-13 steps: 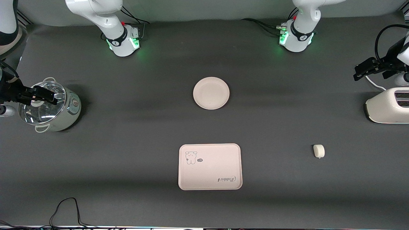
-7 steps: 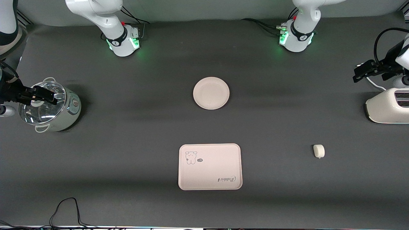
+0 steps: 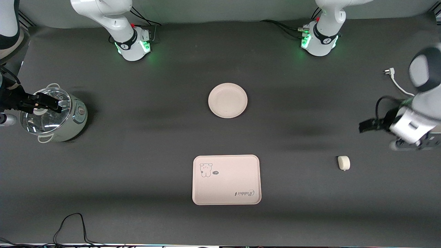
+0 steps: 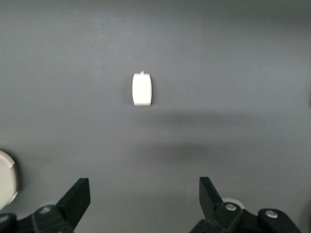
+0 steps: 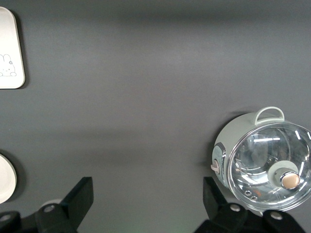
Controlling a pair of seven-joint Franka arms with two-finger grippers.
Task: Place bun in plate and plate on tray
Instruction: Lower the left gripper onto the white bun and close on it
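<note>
The left arm's wrist and left gripper (image 3: 367, 125) are smeared by motion blur in the front view, above the table toward the left arm's end, so their outlines are unclear there. In the left wrist view only the fingertips (image 4: 77, 194) show, spread wide, the rest cut off by the frame edge; a sliver of the toaster (image 4: 7, 182) is cut off at the border too. The right gripper (image 3: 43, 102) sits over the pot (image 3: 65, 129), partly covering its glass lid. The right wrist view crops the tray (image 5: 10, 53) to one corner. The tray's small drawing (image 3: 206, 169) is too small to make out clearly.
</note>
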